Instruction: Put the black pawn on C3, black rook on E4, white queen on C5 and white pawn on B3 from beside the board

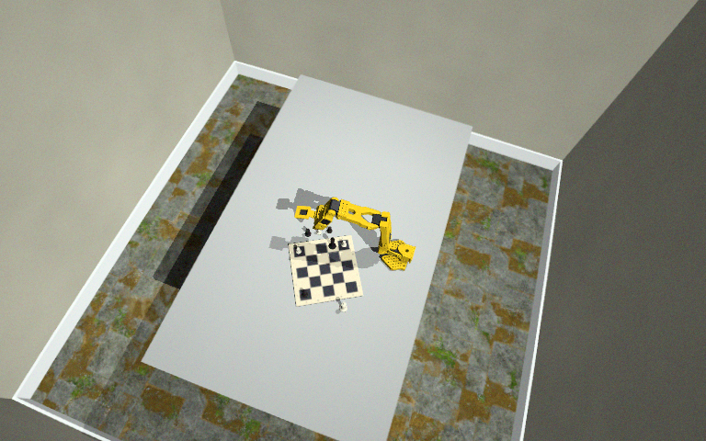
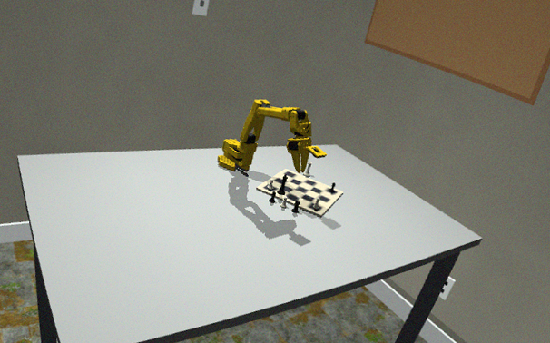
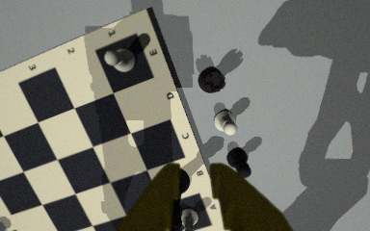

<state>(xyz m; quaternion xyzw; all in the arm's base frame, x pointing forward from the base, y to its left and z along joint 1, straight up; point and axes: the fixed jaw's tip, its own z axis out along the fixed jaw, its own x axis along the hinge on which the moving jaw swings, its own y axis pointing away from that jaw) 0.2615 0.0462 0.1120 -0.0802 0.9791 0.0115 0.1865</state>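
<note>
The black pawn [image 1: 328, 230] [image 2: 272, 197] [image 3: 237, 157] stands upright on the desk [image 1: 270, 333] [image 2: 179, 246] [image 3: 289, 115], just beside the rank-1 edge of the board [image 1: 292, 276] [image 2: 323, 211] [image 3: 87, 40], off its C3 square. Next to it along that edge stand the white pawn [image 1: 319, 231] [image 2: 283, 202] [image 3: 224, 120] and, nearer the E end, the black rook [image 1: 307, 232] [image 2: 295, 206] [image 3: 212, 80]. The white queen [image 1: 343, 307] [image 2: 308, 169] is upright beyond the opposite edge. None of these four is on the board.

I have my pincer [image 1: 318, 227] [image 2: 300, 170] [image 3: 196, 166] over the rank-1 side, its tips slightly apart with nothing between them. On the board, a tall black piece [image 1: 332, 243] [image 2: 283, 185] [image 3: 183, 181] stands on B1, white pieces stand on A1 and E1, and a black piece [image 1: 304, 293] [image 2: 333, 187] on E5.
</note>
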